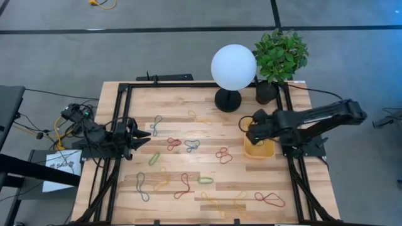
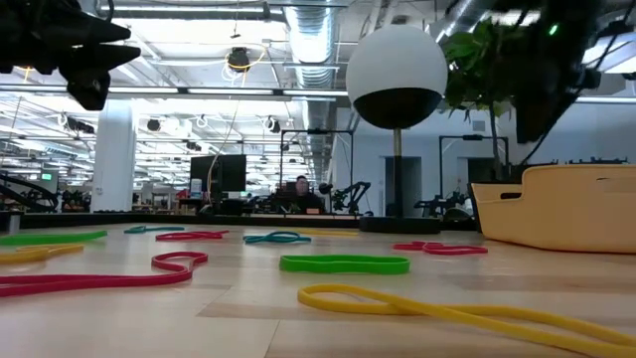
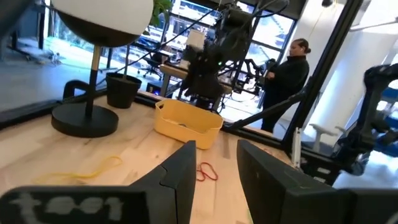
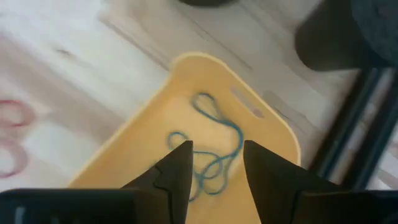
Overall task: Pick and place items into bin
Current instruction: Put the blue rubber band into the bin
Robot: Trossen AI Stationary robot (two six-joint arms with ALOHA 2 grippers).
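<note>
1. The right gripper [image 4: 214, 177] hangs directly over the bin [image 1: 266, 152], jaws narrowly parted and holding nothing — blue bands lie loose on the bin floor below them.
2. The left gripper [image 3: 214, 180] waits at the table's left edge, aimed across the table, its fingers apart with a modest gap and empty.
3. Progress looks early: at least two bands are visibly in the bin, while a good dozen lie scattered on the wood.
4. Left to collect, among others: a red band [image 1: 223, 155] just left of the bin, a red loop [image 1: 269, 199] near the front right, a green band [image 1: 205, 180] in the middle, a yellow band [image 1: 219, 204] near the front edge, and a blue-grey figure-eight [image 1: 155, 125] toward the left arm.
5. The bin sits on the table's right side, just in front of the black plant pot [image 1: 266, 92].
6. The surface is a pale wooden table [image 1: 169, 100] framed by black rails; a globe lamp [image 1: 233, 68] on a dark base stands at the back, beside the plant.
7. Beyond the table is an open workshop — pipes and strip lights overhead, other rigs, and a person [image 3: 291, 74] in dark clothing standing in the background.
</note>
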